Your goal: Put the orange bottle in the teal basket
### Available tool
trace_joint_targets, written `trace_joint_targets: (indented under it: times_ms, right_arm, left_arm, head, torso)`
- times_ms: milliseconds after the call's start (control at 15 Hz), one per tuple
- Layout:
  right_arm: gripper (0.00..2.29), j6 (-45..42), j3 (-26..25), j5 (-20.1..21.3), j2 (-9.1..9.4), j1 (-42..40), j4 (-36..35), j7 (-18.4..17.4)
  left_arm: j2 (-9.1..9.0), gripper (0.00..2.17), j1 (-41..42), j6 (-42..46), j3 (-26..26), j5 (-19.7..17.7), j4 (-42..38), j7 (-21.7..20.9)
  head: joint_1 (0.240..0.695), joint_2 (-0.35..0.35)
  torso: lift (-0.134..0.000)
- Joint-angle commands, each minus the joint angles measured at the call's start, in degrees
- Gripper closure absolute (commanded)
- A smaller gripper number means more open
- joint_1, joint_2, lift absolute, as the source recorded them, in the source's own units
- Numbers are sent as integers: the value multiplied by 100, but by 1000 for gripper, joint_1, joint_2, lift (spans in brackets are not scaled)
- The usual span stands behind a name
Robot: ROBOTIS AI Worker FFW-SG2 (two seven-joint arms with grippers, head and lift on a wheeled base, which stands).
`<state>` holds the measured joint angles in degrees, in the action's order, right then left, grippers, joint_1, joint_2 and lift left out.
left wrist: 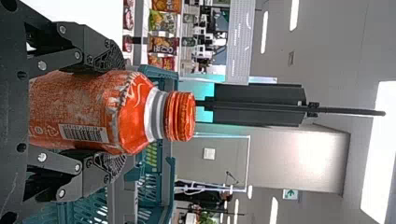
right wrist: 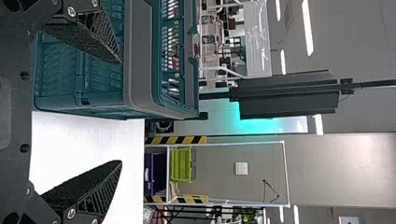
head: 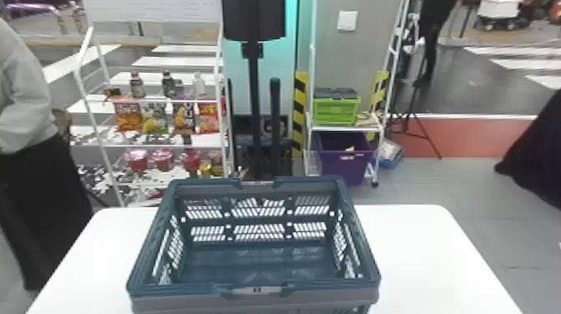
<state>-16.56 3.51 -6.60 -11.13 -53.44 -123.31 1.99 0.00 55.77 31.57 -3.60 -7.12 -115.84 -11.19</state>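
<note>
The teal basket [head: 259, 267] stands on the white table in the head view, its inside bare. In the left wrist view, my left gripper [left wrist: 112, 112] is shut on the orange bottle [left wrist: 74, 109], one finger on either side of its body. The bottle is upright with its orange cap up, and the teal basket [left wrist: 163, 186] appears behind it. In the right wrist view, my right gripper [right wrist: 122, 112] stands open with nothing between its fingers, near a corner of the teal basket [right wrist: 140, 60].
The white table [head: 421, 259] extends on both sides of the basket. Beyond it are a white rack with snack bags [head: 183, 115], a dark pole [head: 253, 104] and a shelf holding a green crate [head: 336, 110] and a purple bin [head: 344, 163].
</note>
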Motion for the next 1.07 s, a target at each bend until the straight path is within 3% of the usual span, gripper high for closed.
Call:
trace_joint_targets:
  times_ms: [0, 667, 800, 1000]
  right_arm:
    - [127, 0, 0, 1, 6, 0, 0, -5]
    - [127, 0, 9, -7, 6, -18, 9, -5]
    - [127, 0, -9, -7, 6, -18, 9, 3]
    - [127, 0, -9, 1, 32, -18, 9, -5]
  left_arm:
    - [-15, 643, -5, -7, 0, 0, 0, 3]
    - [-15, 643, -31, -130, -79, 0, -123, -6]
    - [-15, 633, -75, -376, -237, 88, -422, 29]
    - [-15, 623, -330, -1431, -686, 79, -1064, -6]
  head:
    - [499, 0]
    - [499, 0]
    - [499, 0]
    - [499, 0]
  torso:
    - [0]
    - [0]
    - [0]
    - [0]
